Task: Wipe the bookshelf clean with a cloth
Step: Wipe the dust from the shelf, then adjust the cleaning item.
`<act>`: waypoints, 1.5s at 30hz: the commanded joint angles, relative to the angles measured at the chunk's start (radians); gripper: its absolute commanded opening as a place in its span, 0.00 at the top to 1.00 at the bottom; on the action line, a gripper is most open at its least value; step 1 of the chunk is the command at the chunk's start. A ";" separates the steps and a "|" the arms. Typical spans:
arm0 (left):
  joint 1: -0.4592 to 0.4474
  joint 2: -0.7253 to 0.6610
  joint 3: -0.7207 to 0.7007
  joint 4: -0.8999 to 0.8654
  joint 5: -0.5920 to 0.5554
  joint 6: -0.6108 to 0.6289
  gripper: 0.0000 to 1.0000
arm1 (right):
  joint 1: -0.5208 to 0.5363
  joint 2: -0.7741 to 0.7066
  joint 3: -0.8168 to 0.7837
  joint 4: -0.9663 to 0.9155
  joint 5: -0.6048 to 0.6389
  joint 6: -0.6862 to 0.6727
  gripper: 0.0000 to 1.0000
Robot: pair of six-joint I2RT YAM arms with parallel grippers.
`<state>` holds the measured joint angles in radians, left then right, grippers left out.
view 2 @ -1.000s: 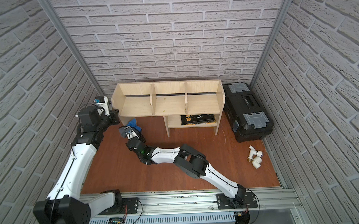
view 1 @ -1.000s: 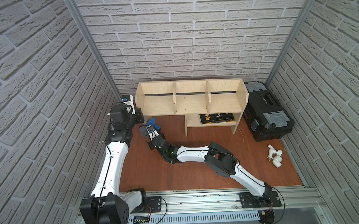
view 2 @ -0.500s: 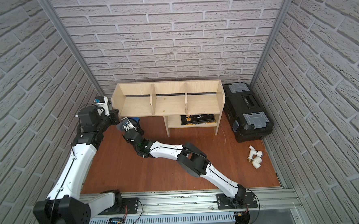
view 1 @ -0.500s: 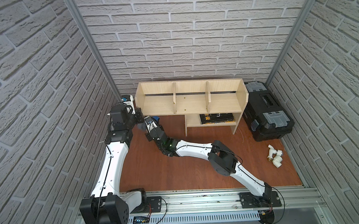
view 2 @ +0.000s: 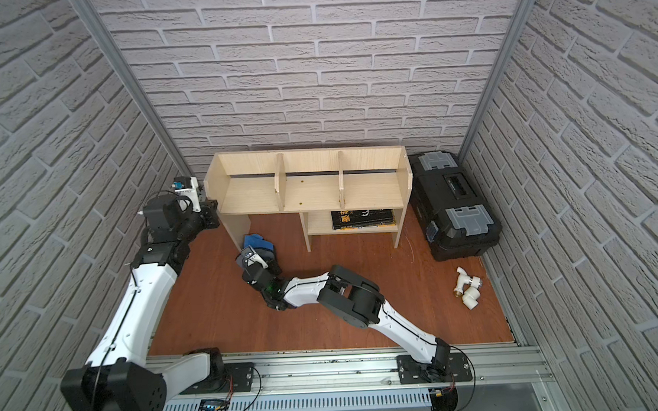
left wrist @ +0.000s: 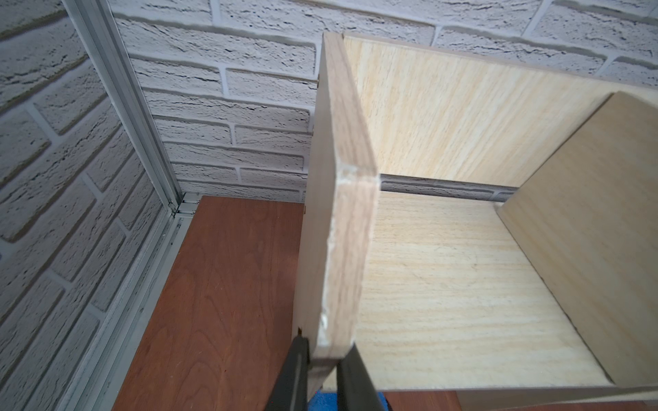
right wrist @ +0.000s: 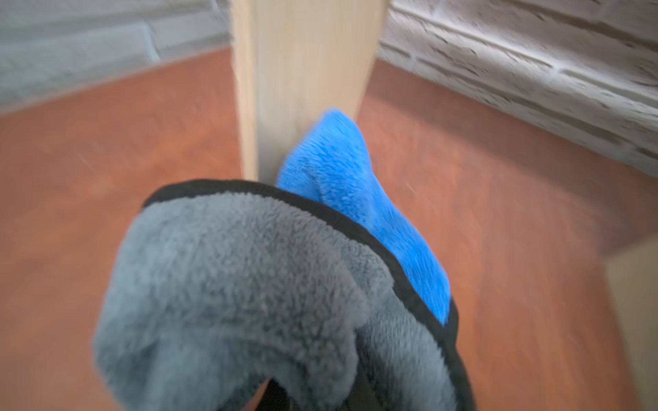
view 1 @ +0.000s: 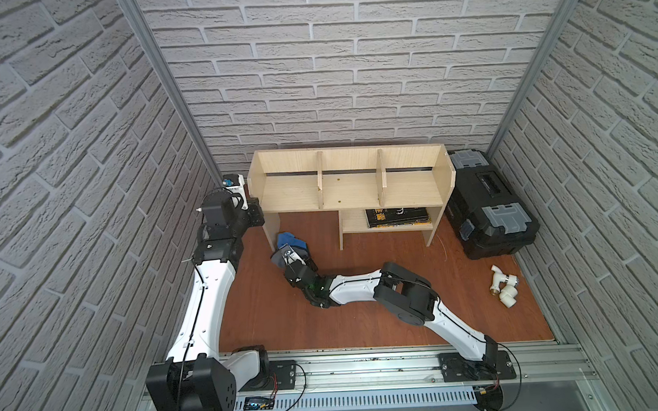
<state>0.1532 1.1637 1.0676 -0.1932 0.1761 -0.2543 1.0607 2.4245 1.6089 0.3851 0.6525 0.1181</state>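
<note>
Pale grey brick-pattern walls (view 1: 65,150) close in three sides of a cell floored with a reddish-brown wood-grain board (view 1: 271,321), seen from above. At the left, the left arm rises from the aluminium rail (view 1: 367,367) along the front edge and reaches towards the back corner. There the left gripper (left wrist: 322,377) pinches the left end panel of the bookshelf (view 1: 351,186) at its front edge, one finger on each face of the board, as the left wrist view shows.

The pale-wood bookshelf stands against the back wall, its upper level split into three compartments by two upright dividers. Just in front of its left panel leg, near floor level, the right gripper (view 1: 293,250) is clamped on the cloth (view 1: 286,239), which drapes over the fingers and hides them. In the right wrist view the grey face with its dark trim bulges towards the camera and a blue corner lies against the leg.

The right arm stretches across the middle of the floor from its base on the rail. A dark book (view 1: 395,215) lies flat on the lower shelf at the unit's right. A black toolbox (view 1: 489,202) with grey latches sits just beside the right end panel, and white pipe fittings (view 1: 504,288) lie near the right wall.
</note>
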 commanded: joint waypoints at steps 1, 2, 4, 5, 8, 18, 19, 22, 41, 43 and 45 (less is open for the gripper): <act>0.003 -0.036 -0.006 0.067 0.024 -0.045 1.00 | -0.028 -0.194 -0.103 0.177 0.218 -0.117 0.98; 0.003 -0.036 -0.006 0.068 0.026 -0.048 1.00 | -0.032 -0.227 -0.142 0.223 0.259 -0.170 0.97; 0.005 -0.036 -0.007 0.072 0.032 -0.055 1.00 | -0.043 -0.276 -0.185 0.274 0.321 -0.251 0.97; 0.004 -0.034 -0.007 0.073 0.033 -0.055 1.00 | -0.049 -0.300 -0.198 0.279 0.339 -0.277 0.97; 0.005 -0.033 -0.008 0.070 0.025 -0.052 1.00 | -0.062 -0.349 -0.223 0.308 0.382 -0.344 0.97; 0.004 -0.029 -0.006 0.065 0.017 -0.048 1.00 | -0.103 -0.359 -0.352 0.150 0.358 -0.105 0.97; 0.005 -0.029 -0.006 0.066 0.017 -0.048 1.00 | -0.102 -0.351 -0.358 0.125 0.342 -0.070 0.97; 0.001 -0.029 -0.006 0.062 0.011 -0.049 1.00 | -0.085 -0.365 -0.403 0.076 0.255 0.008 0.97; -0.030 -0.296 0.174 -0.246 -0.106 -0.321 0.02 | -0.079 -1.133 -0.705 -0.224 -0.535 0.330 0.98; -0.051 -0.345 0.137 -0.236 0.071 -0.386 0.02 | -0.082 -1.183 -0.737 -0.187 -0.594 0.353 0.97; -0.116 -0.400 0.057 -0.186 0.224 -0.462 0.02 | -0.092 -1.235 -0.784 -0.135 -0.631 0.396 0.97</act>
<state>0.0967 0.8043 1.1984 -0.3717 0.1711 -0.5873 0.9787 1.2430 0.8738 0.1631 0.1528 0.4400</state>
